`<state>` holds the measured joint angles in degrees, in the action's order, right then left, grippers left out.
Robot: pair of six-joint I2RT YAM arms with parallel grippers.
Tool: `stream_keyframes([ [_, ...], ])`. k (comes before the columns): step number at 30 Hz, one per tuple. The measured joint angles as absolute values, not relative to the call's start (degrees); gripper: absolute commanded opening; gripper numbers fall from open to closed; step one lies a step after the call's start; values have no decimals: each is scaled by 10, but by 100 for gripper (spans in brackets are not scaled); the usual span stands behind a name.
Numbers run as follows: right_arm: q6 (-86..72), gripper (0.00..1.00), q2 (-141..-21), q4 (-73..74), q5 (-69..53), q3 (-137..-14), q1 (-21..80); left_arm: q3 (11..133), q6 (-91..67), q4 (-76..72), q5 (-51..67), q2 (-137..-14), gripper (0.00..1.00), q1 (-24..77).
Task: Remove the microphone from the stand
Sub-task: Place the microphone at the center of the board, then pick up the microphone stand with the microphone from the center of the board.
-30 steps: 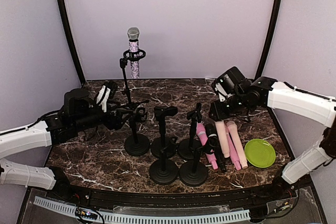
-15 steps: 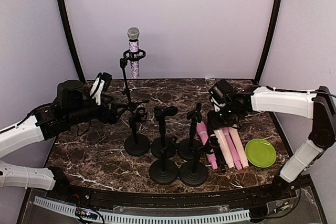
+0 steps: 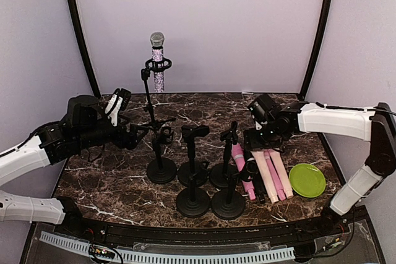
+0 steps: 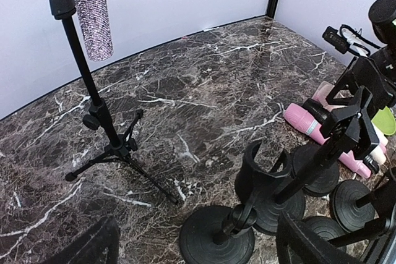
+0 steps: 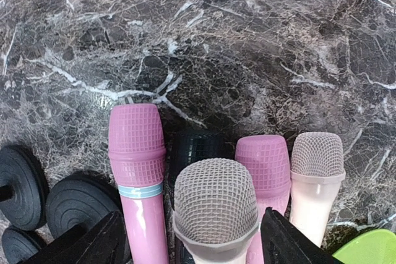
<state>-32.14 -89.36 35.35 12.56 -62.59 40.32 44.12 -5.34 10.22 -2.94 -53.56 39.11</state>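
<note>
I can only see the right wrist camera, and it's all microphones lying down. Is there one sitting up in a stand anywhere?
Observer: Yes. A sparkly microphone stands upright in the tall tripod stand at the back of the table, on the left half.
Kid: Is the left pincer grabbing it?
Observer: No. The left pincer is open, lower down and apart from that microphone, with the tripod's legs ahead of it.
Kid: Are there more stands?
Observer: Five short black stands with round bases cluster mid-table, between the tripod and your lying microphones.
</note>
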Motion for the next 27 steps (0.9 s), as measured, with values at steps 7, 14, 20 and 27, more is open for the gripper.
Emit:
stream_keyframes([
  [7,-323,86,-834,356,140,-626,402,475,-53,125,-33,-542,93,340],
  [14,-317,91,-736,337,137,-620,401,548,-34,118,38,-584,94,232],
  [20,-310,92,-662,308,125,-586,401,609,-15,74,111,-672,94,208],
  [27,-305,93,-604,274,107,-554,401,618,11,-21,159,-776,85,184],
])
